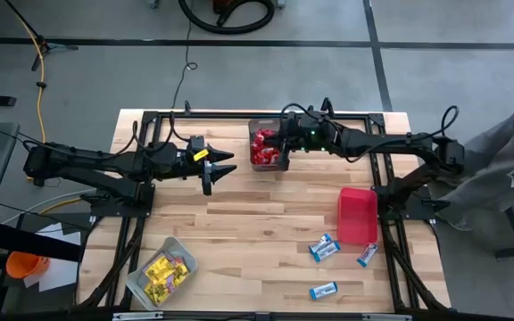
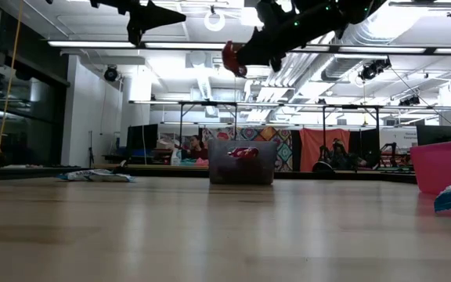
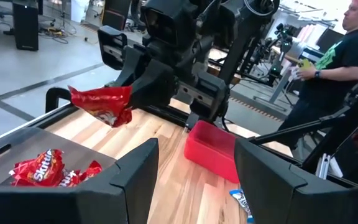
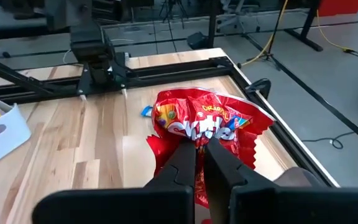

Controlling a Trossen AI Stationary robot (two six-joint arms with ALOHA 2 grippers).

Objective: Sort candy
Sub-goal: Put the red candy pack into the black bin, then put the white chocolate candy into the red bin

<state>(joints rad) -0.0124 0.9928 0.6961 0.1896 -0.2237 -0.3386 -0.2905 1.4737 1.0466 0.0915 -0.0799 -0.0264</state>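
We see the right gripper [image 4: 201, 152] pinched shut on a shiny red wrapped candy packet [image 4: 207, 121], held above the dark see-through bin [image 1: 269, 147] near the wooden table's [image 1: 239, 227] far edge. The left gripper [image 1: 219, 166] hovers beside that bin, fingers partly open, empty. Blue-and-white candy packets [image 1: 325, 248] lie near the red plastic bin [image 1: 357, 214], toward the table's near right corner.

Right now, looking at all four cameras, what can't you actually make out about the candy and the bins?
- Dark see-through bin, high view: the right gripper, shut on a red packet, hides part of the contents, so no count.
- Yellow candy in the clear grey bin, high view: too small to count.
- Blue-and-white packets: print too small to read.
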